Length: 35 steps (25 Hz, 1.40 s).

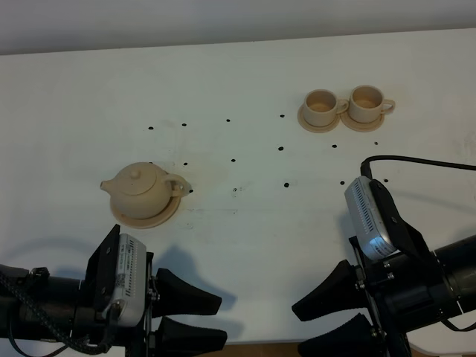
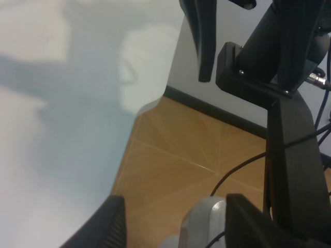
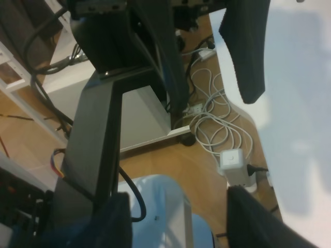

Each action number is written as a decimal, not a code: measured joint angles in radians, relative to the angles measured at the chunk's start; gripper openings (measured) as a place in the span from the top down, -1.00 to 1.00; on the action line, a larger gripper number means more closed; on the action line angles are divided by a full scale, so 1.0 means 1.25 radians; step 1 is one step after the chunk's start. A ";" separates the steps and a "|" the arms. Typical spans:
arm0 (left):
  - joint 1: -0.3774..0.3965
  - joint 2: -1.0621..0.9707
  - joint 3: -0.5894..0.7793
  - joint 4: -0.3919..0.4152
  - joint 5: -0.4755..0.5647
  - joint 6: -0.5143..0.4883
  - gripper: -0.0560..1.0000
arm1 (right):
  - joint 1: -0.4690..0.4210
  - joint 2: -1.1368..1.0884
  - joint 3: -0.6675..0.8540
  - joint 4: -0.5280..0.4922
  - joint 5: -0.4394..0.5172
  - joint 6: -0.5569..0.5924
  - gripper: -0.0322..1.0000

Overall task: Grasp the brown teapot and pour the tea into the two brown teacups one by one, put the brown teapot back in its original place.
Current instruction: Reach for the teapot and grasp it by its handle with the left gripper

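Note:
The brown teapot (image 1: 141,190) stands on its wide saucer, the original place (image 1: 165,214), at the left of the white table. At the far right, the two brown teacups (image 1: 320,105) (image 1: 366,100) sit side by side on small saucers. My left gripper (image 1: 216,320) hangs open and empty at the table's front edge, below the teapot and pointing right. Facing it at the front right, my right gripper (image 1: 301,325) is open with nothing in it. The left wrist view shows my left gripper (image 2: 173,209) over the table's edge. The right wrist view shows my right gripper (image 3: 178,212) over the floor.
Small black dots (image 1: 233,159) mark the table's middle. A black cable (image 1: 416,160) arcs over the right arm. Past the front edge lie wooden floor (image 2: 181,155), a white power adapter (image 3: 232,163) with coiled cables, and the black arm stand (image 3: 103,119).

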 joint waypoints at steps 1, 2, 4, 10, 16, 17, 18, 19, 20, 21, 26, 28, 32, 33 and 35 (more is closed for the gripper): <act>0.000 0.000 0.000 0.000 0.000 0.000 -0.02 | 0.000 0.000 0.000 0.000 0.000 0.002 0.09; 0.000 0.000 0.000 0.000 0.000 0.000 -0.03 | 0.000 0.000 0.000 0.000 0.000 0.005 0.08; 0.000 0.000 0.000 0.000 0.000 0.000 -0.04 | 0.000 0.000 0.000 0.000 0.000 0.008 0.08; 0.000 0.000 0.000 0.000 0.002 0.000 -0.05 | 0.000 0.000 0.000 0.000 0.001 0.012 0.04; 0.000 0.000 0.000 -0.010 0.002 0.000 -0.05 | 0.000 0.000 0.000 0.000 0.001 0.017 0.03; 0.000 0.000 0.000 -0.013 0.002 0.000 -0.05 | 0.000 0.000 0.000 0.000 0.001 0.021 0.03; 0.000 0.000 0.000 -0.019 0.002 0.000 -0.05 | 0.000 0.000 0.000 0.000 0.001 0.025 0.03; 0.000 0.000 0.000 -0.030 0.002 0.000 -0.05 | 0.000 0.000 0.000 0.000 0.001 0.029 0.03; 0.000 0.000 -0.003 -0.039 0.001 0.000 -0.05 | 0.000 0.000 0.000 0.002 -0.001 0.031 0.03; 0.000 0.000 -0.008 -0.051 0.000 0.000 -0.05 | 0.000 0.000 0.000 0.003 -0.007 0.033 0.03; 0.000 -0.023 -0.092 -0.061 -0.036 -0.082 -0.05 | 0.000 0.000 0.000 0.018 -0.053 0.040 0.03; 0.000 -0.059 -0.138 -0.027 -0.096 -0.168 -0.05 | 0.000 0.000 -0.001 0.019 -0.077 0.052 0.03; -0.001 -0.158 -0.221 0.130 -0.230 -0.414 -0.05 | 0.000 0.000 -0.018 0.022 -0.123 0.095 0.03; -0.001 -0.186 -0.236 0.187 -0.248 -0.494 -0.05 | 0.000 0.000 -0.024 0.023 -0.132 0.107 0.03; -0.001 -0.239 -0.259 0.300 -0.277 -0.671 -0.05 | 0.000 0.001 -0.040 0.025 -0.148 0.130 0.03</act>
